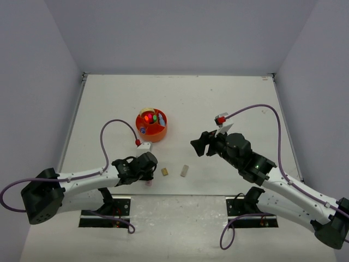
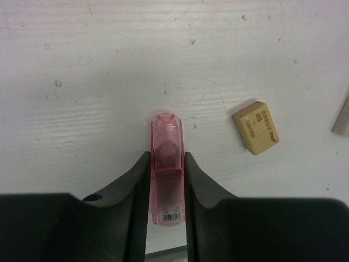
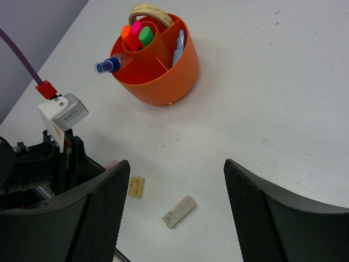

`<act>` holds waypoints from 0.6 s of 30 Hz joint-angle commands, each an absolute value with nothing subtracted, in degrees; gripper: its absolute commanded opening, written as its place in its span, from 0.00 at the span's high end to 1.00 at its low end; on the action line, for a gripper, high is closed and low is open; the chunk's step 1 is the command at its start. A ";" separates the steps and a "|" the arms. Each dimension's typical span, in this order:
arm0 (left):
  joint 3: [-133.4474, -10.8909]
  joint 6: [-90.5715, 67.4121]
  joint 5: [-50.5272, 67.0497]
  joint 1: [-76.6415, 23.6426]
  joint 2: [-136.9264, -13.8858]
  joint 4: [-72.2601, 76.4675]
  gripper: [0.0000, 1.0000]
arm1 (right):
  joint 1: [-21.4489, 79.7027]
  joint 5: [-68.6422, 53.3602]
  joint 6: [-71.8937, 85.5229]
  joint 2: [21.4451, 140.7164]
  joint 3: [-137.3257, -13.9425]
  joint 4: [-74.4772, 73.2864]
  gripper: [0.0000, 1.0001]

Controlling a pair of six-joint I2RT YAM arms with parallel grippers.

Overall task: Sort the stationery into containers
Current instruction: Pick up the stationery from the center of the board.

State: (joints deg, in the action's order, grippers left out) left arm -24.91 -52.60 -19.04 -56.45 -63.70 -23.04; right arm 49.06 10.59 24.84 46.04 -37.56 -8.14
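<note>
My left gripper is shut on a pink translucent capsule-shaped piece, low over the table near its front edge; in the top view the piece peeks out under the gripper. A tan block lies just right of it, also in the top view and the right wrist view. A grey block lies further right. The orange organiser holds highlighters, a tape ring and pens. My right gripper is open and empty above the grey block, shown in the top view.
The table's front edge runs just behind the left gripper. The left arm's wrist camera block and its cable stand between the organiser and the blocks. Grey walls close in the table on three sides.
</note>
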 commanded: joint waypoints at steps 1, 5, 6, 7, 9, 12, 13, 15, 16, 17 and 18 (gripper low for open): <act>-24.80 -50.89 -16.52 -56.62 -66.88 -24.92 0.95 | 48.87 10.46 25.00 45.24 -37.33 -5.98 0.28; -25.49 -51.24 -16.44 -56.73 -63.60 -24.62 1.00 | 48.62 7.68 25.55 45.33 -36.49 -4.56 0.22; -25.71 -51.24 -16.44 -56.77 -61.78 -24.54 1.00 | 48.53 6.25 25.72 45.72 -36.40 -4.13 0.21; -26.25 -51.18 -16.44 -56.78 -59.52 -24.46 1.00 | 48.58 3.75 26.31 46.84 -36.70 -3.86 0.21; -27.39 -51.18 -16.57 -56.78 -56.87 -24.52 1.00 | 48.53 -0.21 28.07 48.56 -36.75 -3.16 0.21; -28.90 -51.42 -16.79 -56.78 -52.99 -24.57 1.00 | 48.60 -7.03 30.81 50.87 -33.64 2.83 0.22; -29.26 -51.47 -16.79 -56.78 -52.39 -24.52 1.00 | 48.60 -10.24 31.94 51.32 -31.91 4.67 0.22; -30.29 -52.17 -16.54 -56.83 -51.36 -24.39 1.00 | 49.46 -15.43 34.66 53.18 -28.96 10.89 0.23; -30.53 -52.67 -16.57 -57.03 -50.54 -24.22 1.00 | 50.95 -16.96 35.46 54.76 -28.13 14.37 0.23; -30.76 -53.16 -16.60 -57.23 -49.71 -24.06 1.00 | 52.43 -18.49 36.26 56.35 -27.30 17.84 0.23; -30.88 -53.76 -16.69 -57.34 -48.65 -23.66 1.00 | 54.49 -18.94 36.78 58.07 -27.11 20.13 0.24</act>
